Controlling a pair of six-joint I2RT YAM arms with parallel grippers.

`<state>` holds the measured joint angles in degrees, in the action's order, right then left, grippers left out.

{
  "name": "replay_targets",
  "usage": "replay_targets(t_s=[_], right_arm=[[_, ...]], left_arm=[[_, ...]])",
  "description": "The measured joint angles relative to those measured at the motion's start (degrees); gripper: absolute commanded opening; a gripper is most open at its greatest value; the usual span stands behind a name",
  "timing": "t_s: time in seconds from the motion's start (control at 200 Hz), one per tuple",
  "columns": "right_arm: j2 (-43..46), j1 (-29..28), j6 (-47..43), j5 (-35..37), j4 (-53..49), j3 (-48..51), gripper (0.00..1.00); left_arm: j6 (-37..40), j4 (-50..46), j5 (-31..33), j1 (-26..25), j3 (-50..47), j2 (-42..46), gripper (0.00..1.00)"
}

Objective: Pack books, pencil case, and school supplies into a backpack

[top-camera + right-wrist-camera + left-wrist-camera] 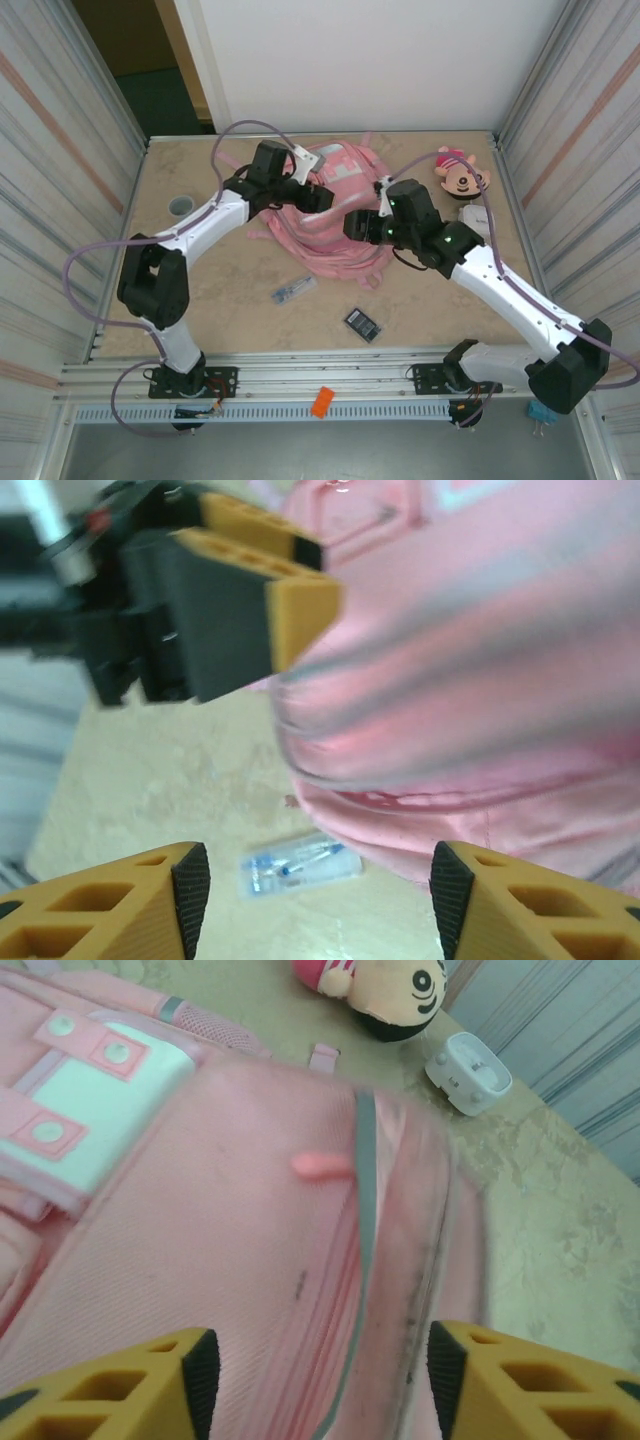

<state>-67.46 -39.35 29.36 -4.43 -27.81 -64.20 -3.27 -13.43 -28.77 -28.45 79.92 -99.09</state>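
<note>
Beige marbled surface [230, 320], striped wall panels around it. Far left: small grey round cup [181, 206]. Left hand [315, 1380] hangs over the large pink fabric backpack [310, 240], jaws spread wide with nothing between them; pink cloth lies just below. Backpack sits centre-rear, crumpled, white-trimmed pocket facing up. In front of it and apart from it: small silvery-blue elongated item [294, 290], then small dark rectangular calculator-like item [364, 324]. Right hand [315, 900] is at the backpack's right side, jaws also wide, gripping nothing. Far right: pink-hatted doll head [460, 175], with a white plastic piece [478, 217] just beside it.
</note>
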Motion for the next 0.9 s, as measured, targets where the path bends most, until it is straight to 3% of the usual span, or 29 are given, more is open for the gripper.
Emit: replay_targets(t_s=[0.241,0.506,0.656,0.897], right_arm=[[-12.2,-10.7,-30.7,-0.9,-8.9,-11.1,0.72],[-32.3,-17.4,-55.2,-1.6,-16.1,-18.7,0.75],[-40.5,-19.3,-64.2,-0.4,-17.3,-21.8,0.78],[-47.1,-19.7,-69.2,1.5,-15.7,-24.4,0.80]], left_arm=[[-4.8,-0.9,4.7,4.2,-8.1,13.7,0.70],[-12.6,-6.3,9.4,14.9,-22.7,31.1,0.71],[-16.2,-10.6,9.8,22.1,-30.5,40.1,0.71],[-19.8,-14.7,9.0,30.1,-36.7,49.2,0.72]])
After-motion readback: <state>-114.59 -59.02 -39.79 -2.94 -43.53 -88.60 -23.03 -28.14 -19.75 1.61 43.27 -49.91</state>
